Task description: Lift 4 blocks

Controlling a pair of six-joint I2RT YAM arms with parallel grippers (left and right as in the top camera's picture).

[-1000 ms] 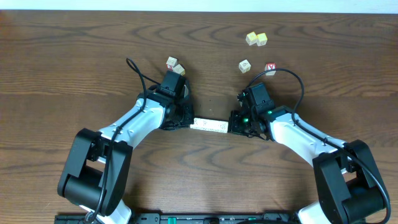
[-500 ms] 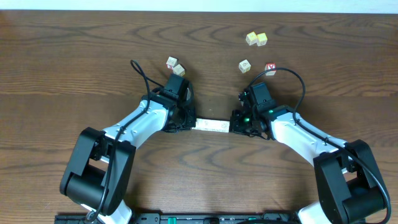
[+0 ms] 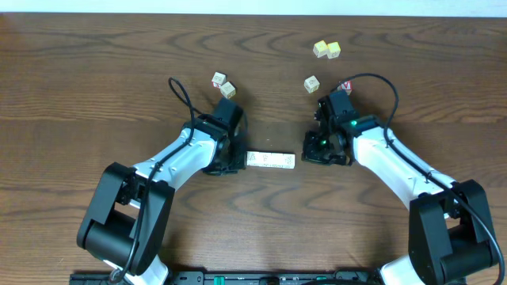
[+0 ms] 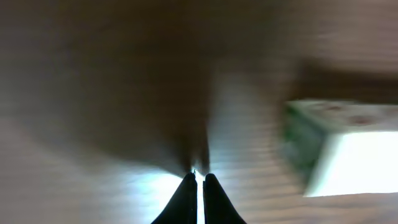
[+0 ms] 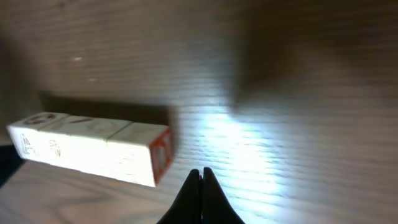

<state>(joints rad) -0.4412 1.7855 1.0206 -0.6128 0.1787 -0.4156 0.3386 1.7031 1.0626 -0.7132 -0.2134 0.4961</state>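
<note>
**Overhead.** Four blocks (image 3: pixel 270 161) set end to end as one short pale bar, flat on the brown wooden surface (image 3: pixel 95 71), midway between the two arms. Left tool (image 3: pixel 235 161) at the bar's left end, touching or just short of it; cannot tell which from up here. Right tool (image 3: pixel 307 152) just beside the right end, with a thin strip of wood showing between. Both pinched narrow and gripping nothing, probably meant as blunt pushers that squeeze the row from both ends and bring it up as one piece. Well apart, toward the far edge: two loose cubes (image 3: pixel 223 83) behind the left arm, a yellowish pair (image 3: pixel 326 50), a single pale cube (image 3: pixel 312 83), and a red-faced cube (image 3: pixel 344 85) half hidden by the right arm's cable. None part of the row.

**Left wrist.** Badly blurred. Fingertips (image 4: pixel 186 193) shut together at the bottom edge, nothing between them. Blocks (image 4: pixel 336 146) off to the right, greenish print on the near face, clearly apart from the tips and not in line with them.

**Right wrist.** Right tool (image 5: pixel 200 173) closed to a point and empty. Blocks (image 5: pixel 87 146) to the left, seemingly resting on the surface with a shadow behind, red print on the end face toward the tool. A gap between that face and the tips.

Judged from this: row not yet lifted, and no clamp without pressure on the right end. Next move calls for both tips square on the end faces and in line with the bar. Otherwise likely to buckle in the middle and scatter.
</note>
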